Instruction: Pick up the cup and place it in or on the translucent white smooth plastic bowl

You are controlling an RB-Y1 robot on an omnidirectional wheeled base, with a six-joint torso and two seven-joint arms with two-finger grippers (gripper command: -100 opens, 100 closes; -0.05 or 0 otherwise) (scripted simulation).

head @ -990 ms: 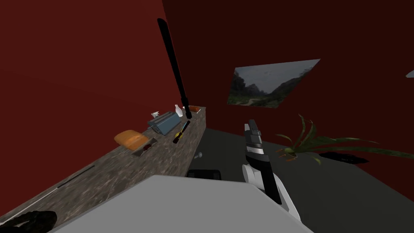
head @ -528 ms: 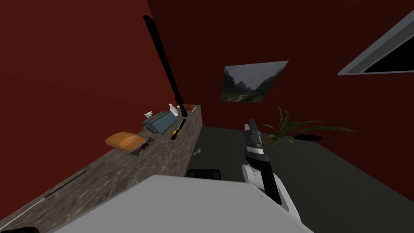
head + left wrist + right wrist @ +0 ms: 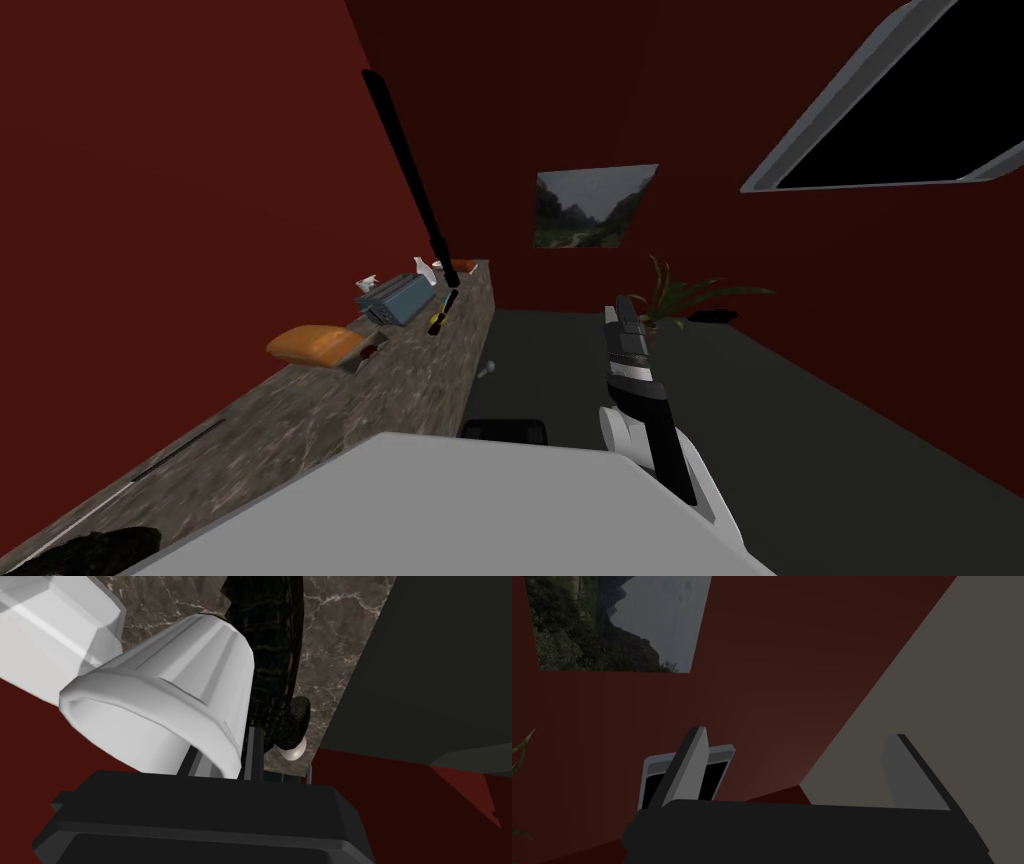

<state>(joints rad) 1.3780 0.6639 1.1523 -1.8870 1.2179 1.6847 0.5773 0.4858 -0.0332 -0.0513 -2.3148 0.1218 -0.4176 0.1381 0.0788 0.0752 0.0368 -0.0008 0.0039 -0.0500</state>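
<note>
Left wrist view gives the close look: the left tool (image 3: 227,751) is clamped on the wall of the cup (image 3: 165,691), one finger inside the rim and the other pressed against the outside. The cup is plain white with faint vertical ridges. It lies tilted in the grip, close above the dark tool body, with its open mouth turned back toward the camera. Beyond it lies the desk (image 3: 330,651), dark stone veined with white, and on it a black scaly object (image 3: 272,651) with a small white ball (image 3: 294,750) at its near end. I cannot tell what either one is.

Head view gives the wider layout. The desk (image 3: 300,420) runs along the red wall on the robot's left, and the black scaly object (image 3: 85,552) sits at its near end. Farther along are an orange loaf-shaped thing (image 3: 310,343), a blue-grey toaster (image 3: 397,298), a black and yellow screwdriver (image 3: 443,312) and a small white bottle (image 3: 424,270). A long black pole (image 3: 405,170) leans up from the far end of the desk against the wall.

Right of the desk, the right arm is raised over the dark floor, and the right tool (image 3: 622,310) points forward and away from the desk. Right wrist view shows the right tool (image 3: 799,735) with its two fingers standing wide apart and nothing between them.
</note>
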